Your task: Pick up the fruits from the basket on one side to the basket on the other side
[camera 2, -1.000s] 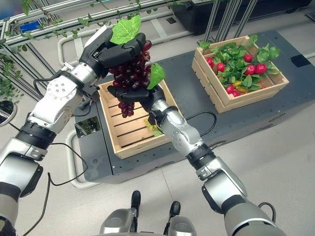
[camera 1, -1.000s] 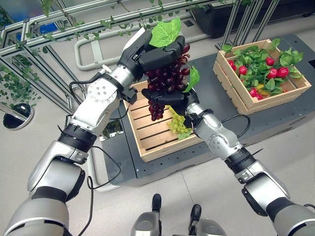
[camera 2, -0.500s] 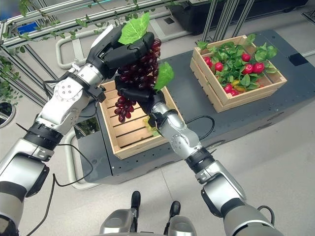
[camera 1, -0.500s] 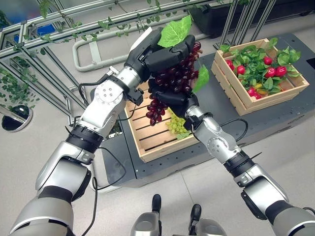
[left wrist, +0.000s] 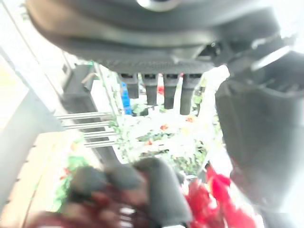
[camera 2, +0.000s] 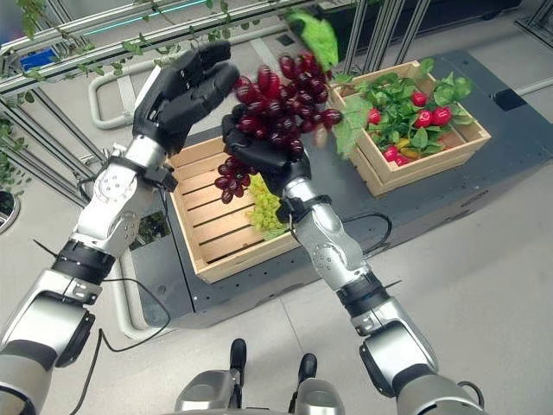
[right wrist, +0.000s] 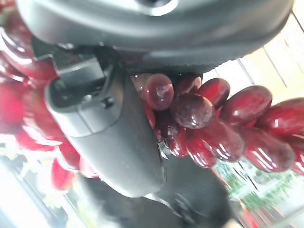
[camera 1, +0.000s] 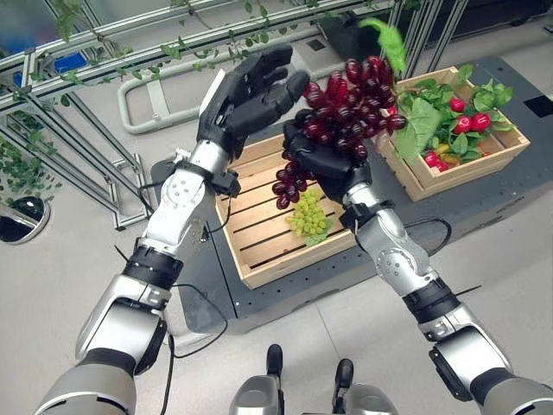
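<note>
A bunch of dark red grapes (camera 1: 346, 117) with green leaves is held up in the air by my right hand (camera 1: 321, 160), whose fingers curl round it from below; the right wrist view shows the grapes (right wrist: 223, 123) against the thumb (right wrist: 114, 137). My left hand (camera 1: 246, 91) is just left of the bunch, fingers spread and off the fruit. Below lies the near wooden basket (camera 1: 259, 264) with a bunch of green grapes (camera 1: 307, 216) in it. The far wooden basket (camera 1: 449, 177) at the right holds red fruits (camera 1: 471, 121) among leaves.
Both baskets stand on a dark platform (camera 1: 484, 203) above a grey floor. Metal frame rails with green vines (camera 1: 112, 52) run behind at the upper left. A round mirror-like object (camera 1: 17, 216) sits on the floor at far left.
My left hand has let go of the red grapes and opened. My right hand has carried the bunch up and to the right, toward the far basket.
</note>
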You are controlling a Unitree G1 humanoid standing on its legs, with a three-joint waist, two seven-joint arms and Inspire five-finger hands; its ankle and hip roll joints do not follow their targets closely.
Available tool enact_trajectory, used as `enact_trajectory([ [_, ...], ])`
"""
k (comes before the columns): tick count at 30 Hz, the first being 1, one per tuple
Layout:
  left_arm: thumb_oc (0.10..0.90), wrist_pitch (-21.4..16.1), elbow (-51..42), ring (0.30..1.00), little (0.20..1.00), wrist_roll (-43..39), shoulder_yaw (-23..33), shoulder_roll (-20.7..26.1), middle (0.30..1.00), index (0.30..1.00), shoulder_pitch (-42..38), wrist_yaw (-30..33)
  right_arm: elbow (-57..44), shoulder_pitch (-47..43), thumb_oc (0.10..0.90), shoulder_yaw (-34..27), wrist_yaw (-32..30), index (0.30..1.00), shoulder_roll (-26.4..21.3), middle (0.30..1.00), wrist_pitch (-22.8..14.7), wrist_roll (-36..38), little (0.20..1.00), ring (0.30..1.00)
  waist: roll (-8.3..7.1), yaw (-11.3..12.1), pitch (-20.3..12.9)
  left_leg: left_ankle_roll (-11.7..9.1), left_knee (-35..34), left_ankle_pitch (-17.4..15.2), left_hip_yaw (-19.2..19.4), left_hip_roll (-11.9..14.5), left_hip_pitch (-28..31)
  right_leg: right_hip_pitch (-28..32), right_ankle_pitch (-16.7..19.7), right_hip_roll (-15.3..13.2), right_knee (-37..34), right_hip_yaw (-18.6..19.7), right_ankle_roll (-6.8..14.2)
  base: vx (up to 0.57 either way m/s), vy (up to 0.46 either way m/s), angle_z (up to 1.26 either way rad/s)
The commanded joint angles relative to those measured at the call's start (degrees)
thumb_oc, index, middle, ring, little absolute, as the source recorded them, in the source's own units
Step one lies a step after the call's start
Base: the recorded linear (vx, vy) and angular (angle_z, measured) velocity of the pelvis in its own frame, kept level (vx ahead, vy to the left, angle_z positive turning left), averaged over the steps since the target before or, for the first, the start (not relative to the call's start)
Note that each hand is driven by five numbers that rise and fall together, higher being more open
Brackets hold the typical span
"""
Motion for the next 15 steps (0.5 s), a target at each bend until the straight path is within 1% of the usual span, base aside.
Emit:
enact_trajectory([
  [1,0.800,-8.2,6.9,0.900,0.900,0.0,4.5,-2.4,0.900,0.900,4.6,1.0,-3.2,4.3,0.400,-4.5,2.6,0.300,2.6,0.300,-10.6,-2.8,0.300,0.300,-1.35,-1.4,-18.6,-2.7,0.0,-6.7,0.9,1.6,2.4,-0.7,1.2,-4.6,0.0,2.7,1.8,0.00,-0.014,-0.18],
  [5,0.800,-10.0,7.1,0.900,0.900,1.9,6.1,-2.3,0.900,0.900,7.3,2.7,-3.9,7.1,0.400,-6.8,3.0,0.300,1.3,0.300,-11.7,-4.0,0.300,0.300,-1.49,-2.1,-18.4,-2.7,0.0,-6.7,1.5,1.9,2.6,-0.8,1.3,-4.4,0.0,3.4,1.8,0.00,-0.023,-0.11],
  [7,0.800,-11.3,6.2,0.900,0.900,5.0,7.5,-2.7,0.900,0.900,10.4,4.3,-5.2,10.0,0.400,-8.7,3.5,0.300,0.6,0.300,-12.6,-5.7,0.300,0.300,-1.67,-2.6,-18.3,-2.6,0.0,-6.8,1.9,2.0,2.8,-1.1,1.4,-4.2,0.0,3.9,1.9,-0.02,-0.042,-0.11],
  [8,0.800,-11.2,6.0,0.900,0.900,5.2,7.7,-2.7,0.900,0.900,11.0,4.6,-5.4,10.5,0.400,-9.0,3.5,0.300,0.5,0.300,-12.8,-6.0,0.300,0.300,-1.70,-2.7,-18.3,-2.6,0.0,-6.9,2.0,2.1,2.8,-1.2,1.4,-4.2,0.0,3.9,1.9,-0.02,-0.058,-0.16],
  [9,0.800,-10.3,4.8,0.900,0.900,5.4,8.9,-3.8,0.900,0.900,14.3,4.8,-6.4,12.8,0.400,-10.2,3.9,0.300,0.0,0.300,-13.0,-7.0,0.300,0.300,-1.91,-3.0,-18.2,-2.5,0.0,-6.9,2.3,2.2,2.9,-1.3,1.4,-3.9,0.0,4.4,1.9,-0.02,-0.057,-0.13],
  [11,0.800,-9.6,4.0,0.900,0.900,6.3,9.7,-5.0,0.900,0.900,17.5,4.8,-7.0,14.8,0.400,-11.2,4.5,0.300,-0.4,0.300,-13.2,-7.9,0.300,0.300,-2.10,-3.4,-18.1,-2.5,0.0,-6.8,2.6,2.4,3.2,-1.3,1.5,-3.6,0.0,5.0,1.8,-0.03,-0.046,-0.14],
  [14,0.800,-9.4,3.5,0.900,0.900,7.0,9.7,-5.9,0.900,0.900,19.9,5.7,-7.8,16.5,0.400,-11.8,5.2,0.300,-1.1,0.300,-12.5,-8.1,0.300,0.300,-2.30,-3.8,-18.0,-2.4,0.0,-6.8,2.9,2.6,3.4,-1.3,1.5,-3.3,0.0,5.6,1.7,-0.03,-0.017,-0.15],
  [15,0.800,-9.7,3.5,0.900,0.900,5.5,9.9,-6.6,0.900,0.900,21.4,5.9,-8.2,17.6,0.400,-12.2,5.7,0.300,-1.7,0.300,-11.9,-8.4,0.300,0.300,-2.59,-4.4,-17.9,-2.3,0.0,-6.7,3.1,2.7,3.7,-1.2,1.5,-2.9,0.0,6.4,1.5,-0.05,0.021,-0.14],
])
